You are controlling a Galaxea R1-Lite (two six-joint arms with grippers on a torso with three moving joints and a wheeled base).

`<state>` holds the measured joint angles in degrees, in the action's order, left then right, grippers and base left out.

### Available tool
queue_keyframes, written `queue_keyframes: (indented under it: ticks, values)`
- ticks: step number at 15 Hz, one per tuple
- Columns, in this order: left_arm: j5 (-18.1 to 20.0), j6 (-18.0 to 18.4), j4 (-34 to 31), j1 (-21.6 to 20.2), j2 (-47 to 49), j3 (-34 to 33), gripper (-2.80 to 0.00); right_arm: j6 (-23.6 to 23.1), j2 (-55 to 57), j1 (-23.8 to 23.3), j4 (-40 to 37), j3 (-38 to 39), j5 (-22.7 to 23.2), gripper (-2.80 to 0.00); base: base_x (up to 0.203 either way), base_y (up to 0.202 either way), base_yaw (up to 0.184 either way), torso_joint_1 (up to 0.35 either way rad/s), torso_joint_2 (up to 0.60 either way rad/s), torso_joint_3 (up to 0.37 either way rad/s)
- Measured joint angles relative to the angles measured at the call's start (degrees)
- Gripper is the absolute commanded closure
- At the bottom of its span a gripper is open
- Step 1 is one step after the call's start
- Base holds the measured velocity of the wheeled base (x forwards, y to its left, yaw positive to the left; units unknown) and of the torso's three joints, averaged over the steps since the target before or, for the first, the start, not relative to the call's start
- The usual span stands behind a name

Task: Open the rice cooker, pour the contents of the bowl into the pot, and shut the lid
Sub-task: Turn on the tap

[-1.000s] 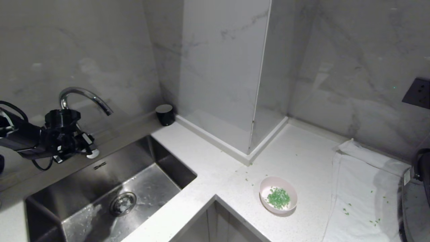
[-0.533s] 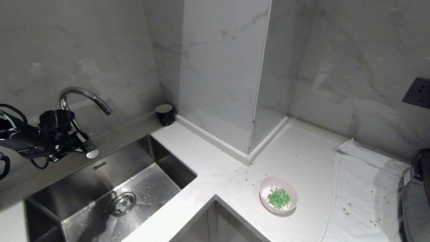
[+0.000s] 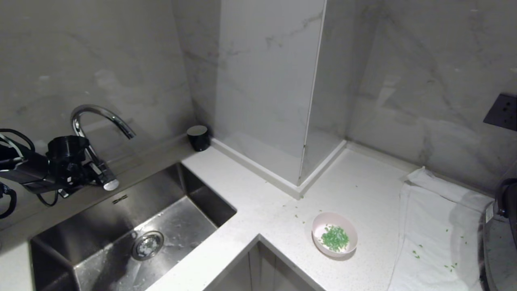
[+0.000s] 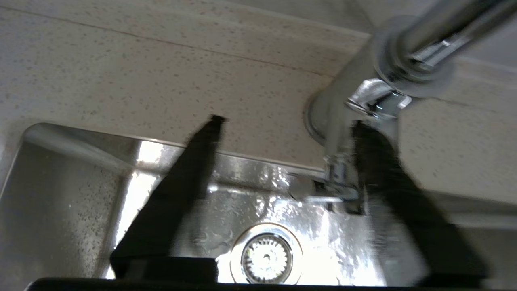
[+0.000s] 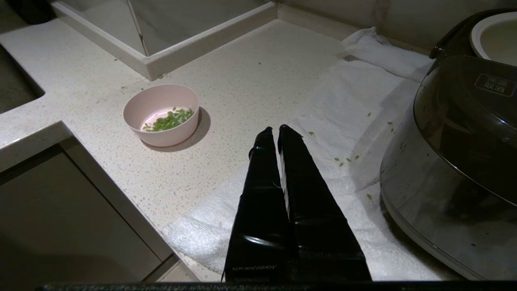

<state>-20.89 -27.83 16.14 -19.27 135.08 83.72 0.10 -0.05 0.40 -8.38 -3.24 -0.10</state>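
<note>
The bench [image 3: 250, 190] around the bowl [image 3: 334, 235] is bare on every side, so the bowl can be reached from above or from the sides. The way behind it is blocked by a wall post [image 3: 274, 93]. A towel [image 3: 436, 226] is spread just right of the bowl, and the cooker [image 5: 456, 161] stands on it. By the sink [image 3: 133, 230], the left gripper [image 4: 282, 125] is crowded by the tap [image 3: 101, 117], which is seen right beside one of the jaws.

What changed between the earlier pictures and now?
The left gripper drew back a little toward the left edge of the head view, beside the tap over the sink; its jaws straddle the tap's lever, gripping nothing. The bowl, greens and right gripper stayed put.
</note>
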Motion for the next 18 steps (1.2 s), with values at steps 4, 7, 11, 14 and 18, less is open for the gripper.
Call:
queue_keyframes:
  ticks: [4,7,11,14,18]
  values:
    - [-0.3,-0.5,0.0,-0.1,0.6,0.7,0.0,0.0,0.0,0.0,0.0,0.0,0.0,0.0,0.0,0.0,0.0,0.0,0.0,0.0]
    - [-0.2,-0.7,0.3,-0.1,0.4,0.8,0.0,0.0,0.0,0.0,0.0,0.0,0.0,0.0,0.0,0.0,0.0,0.0,0.0,0.0]
    - [-0.6,-0.7,0.1,-0.1,0.2,0.6,0.0,0.0,0.0,0.0,0.0,0.0,0.0,0.0,0.0,0.0,0.0,0.0,0.0,0.0]
    - [-0.6,-0.7,0.1,-0.1,0.0,0.1,0.0,0.0,0.0,0.0,0.0,0.0,0.0,0.0,0.0,0.0,0.0,0.0,0.0,0.0]
    - [-0.4,-0.3,-0.1,0.5,-1.0,-1.7,0.0,0.0,0.0,0.0,0.0,0.0,0.0,0.0,0.0,0.0,0.0,0.0,0.0,0.0]
